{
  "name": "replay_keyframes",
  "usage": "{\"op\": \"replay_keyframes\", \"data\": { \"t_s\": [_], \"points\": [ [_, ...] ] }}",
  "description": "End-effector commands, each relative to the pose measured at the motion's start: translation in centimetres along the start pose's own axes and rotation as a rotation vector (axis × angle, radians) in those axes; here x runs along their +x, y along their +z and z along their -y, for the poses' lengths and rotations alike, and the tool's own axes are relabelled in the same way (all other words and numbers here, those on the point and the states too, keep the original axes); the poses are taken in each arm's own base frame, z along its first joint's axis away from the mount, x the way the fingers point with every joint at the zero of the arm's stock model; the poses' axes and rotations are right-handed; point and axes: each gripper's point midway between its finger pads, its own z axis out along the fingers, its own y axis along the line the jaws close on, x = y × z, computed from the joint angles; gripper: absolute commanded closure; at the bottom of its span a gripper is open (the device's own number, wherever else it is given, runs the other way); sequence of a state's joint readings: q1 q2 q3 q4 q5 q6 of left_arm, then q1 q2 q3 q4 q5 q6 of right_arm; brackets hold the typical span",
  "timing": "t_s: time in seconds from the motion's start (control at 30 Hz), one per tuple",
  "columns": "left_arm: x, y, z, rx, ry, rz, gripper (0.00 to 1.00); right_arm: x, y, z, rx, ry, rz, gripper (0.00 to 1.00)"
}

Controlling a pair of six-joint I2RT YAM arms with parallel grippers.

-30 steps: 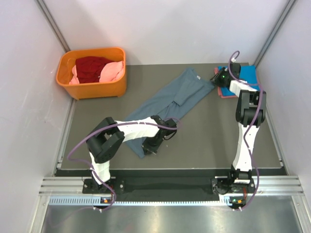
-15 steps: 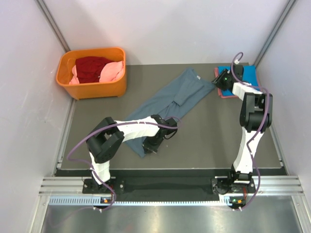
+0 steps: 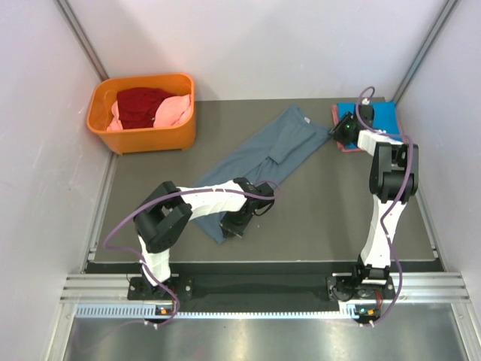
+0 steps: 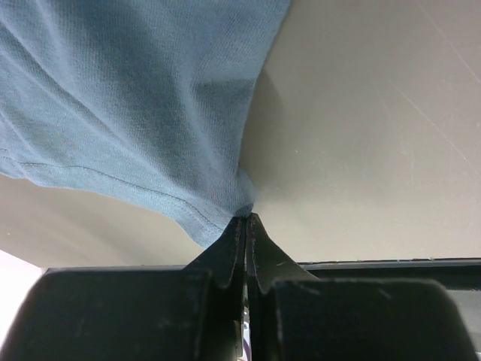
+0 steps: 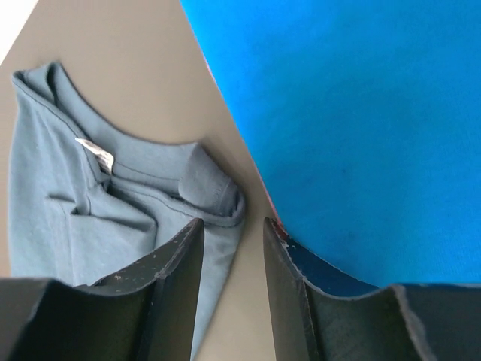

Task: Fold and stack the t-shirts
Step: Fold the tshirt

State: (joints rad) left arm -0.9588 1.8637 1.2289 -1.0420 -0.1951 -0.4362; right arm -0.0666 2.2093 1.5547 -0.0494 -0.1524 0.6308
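Note:
A large slate grey-blue t-shirt [image 3: 263, 154] lies stretched diagonally across the dark table. My left gripper [image 3: 231, 228] is at its near end, shut on the hem; in the left wrist view the fingertips [image 4: 246, 219] pinch the cloth [image 4: 135, 98] tight. My right gripper [image 3: 348, 129] hovers at the far right, open, between the grey shirt's collar end [image 5: 113, 210] with its white tag [image 5: 98, 154] and a folded bright blue t-shirt [image 5: 353, 128]. The grey shirt's corner and bare table show between its fingers [image 5: 233, 229]. The blue t-shirt [image 3: 383, 113] rests on a salmon-red one [image 3: 343, 145].
An orange basket [image 3: 150, 141] stands at the back left with a dark red t-shirt [image 3: 143, 105] and a pink one [image 3: 176, 111] inside. White walls close in on both sides. A metal rail runs along the near edge.
My right gripper has opened wider and shifted a little nearer. The left arm has not moved.

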Motion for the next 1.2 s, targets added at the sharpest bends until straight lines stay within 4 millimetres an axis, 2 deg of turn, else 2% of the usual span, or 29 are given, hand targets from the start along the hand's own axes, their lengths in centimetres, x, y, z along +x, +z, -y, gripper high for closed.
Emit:
{"op": "replay_keyframes", "data": {
  "t_s": [0.0, 0.17, 0.27, 0.3, 0.37, 0.53, 0.57, 0.6, 0.7, 0.77, 0.83, 0.9, 0.93, 0.97, 1.03, 1.07, 1.1, 1.17],
  "points": [
    [-0.2, -1.0, 0.0, 0.003, -0.002, 0.013, 1.00, 0.0, 0.6, 0.0, 0.021, 0.002, 0.001, 0.62],
    [-0.3, -1.2, 0.2, 0.011, -0.015, 0.021, 1.00, -0.3, 1.1, -0.6, -0.001, -0.004, 0.009, 0.69],
    [-0.1, -1.1, 0.1, 0.008, -0.015, 0.015, 1.00, -0.4, 1.4, -1.1, -0.023, -0.006, -0.003, 0.82],
    [0.0, -1.0, 0.1, 0.007, -0.017, 0.012, 1.00, -0.4, 1.5, -1.4, -0.032, -0.005, -0.006, 0.91],
    [0.0, -1.0, 0.2, 0.008, -0.022, 0.011, 1.00, -0.3, 1.5, -1.8, -0.048, -0.005, -0.009, 1.00],
    [-0.4, -1.4, 1.4, 0.038, -0.039, 0.029, 1.00, -1.5, 2.3, -2.7, -0.077, -0.016, 0.011, 1.00],
    [-0.5, -1.6, 2.1, 0.071, -0.053, 0.026, 1.00, -2.3, 2.3, -3.4, -0.081, -0.014, 0.017, 1.00],
    [-0.8, -1.7, 2.6, 0.090, -0.059, 0.031, 1.00, -1.9, 3.0, -3.0, -0.071, -0.009, 0.004, 1.00],
    [-1.5, -2.1, 3.8, 0.102, -0.077, 0.035, 1.00, -2.5, 4.0, -3.3, -0.076, -0.002, 0.003, 1.00],
    [-1.8, -2.5, 4.8, 0.126, -0.073, 0.024, 1.00, -3.6, 4.3, -4.1, -0.092, -0.007, 0.024, 1.00],
    [-2.3, -2.6, 5.1, 0.111, -0.085, 0.010, 1.00, -3.7, 5.2, -3.8, -0.082, -0.009, 0.024, 1.00],
    [-2.6, -2.3, 6.0, 0.117, -0.087, -0.011, 1.00, -4.7, 5.8, -4.1, -0.094, -0.004, 0.042, 1.00],
    [-3.4, -2.8, 6.5, 0.131, -0.091, 0.002, 1.00, -5.0, 6.0, -4.2, -0.104, 0.002, 0.046, 1.00],
    [-3.5, -2.8, 6.7, 0.131, -0.102, -0.004, 1.00, -6.0, 6.0, -5.0, -0.124, 0.006, 0.067, 1.00],
    [-4.0, -2.8, 7.6, 0.145, -0.103, -0.013, 1.00, -5.9, 7.2, -4.9, -0.129, 0.007, 0.066, 1.00],
    [-4.0, -2.9, 7.9, 0.153, -0.109, -0.020, 0.99, -7.2, 7.1, -5.8, -0.151, 0.002, 0.092, 1.00],
    [-4.0, -2.6, 8.1, 0.150, -0.109, -0.034, 0.99, -6.9, 8.0, -5.4, -0.147, 0.004, 0.090, 1.00],
    [-4.1, -2.6, 8.4, 0.143, -0.120, -0.041, 0.97, -8.1, 8.5, -6.0, -0.161, 0.003, 0.121, 1.00]
  ]
}}
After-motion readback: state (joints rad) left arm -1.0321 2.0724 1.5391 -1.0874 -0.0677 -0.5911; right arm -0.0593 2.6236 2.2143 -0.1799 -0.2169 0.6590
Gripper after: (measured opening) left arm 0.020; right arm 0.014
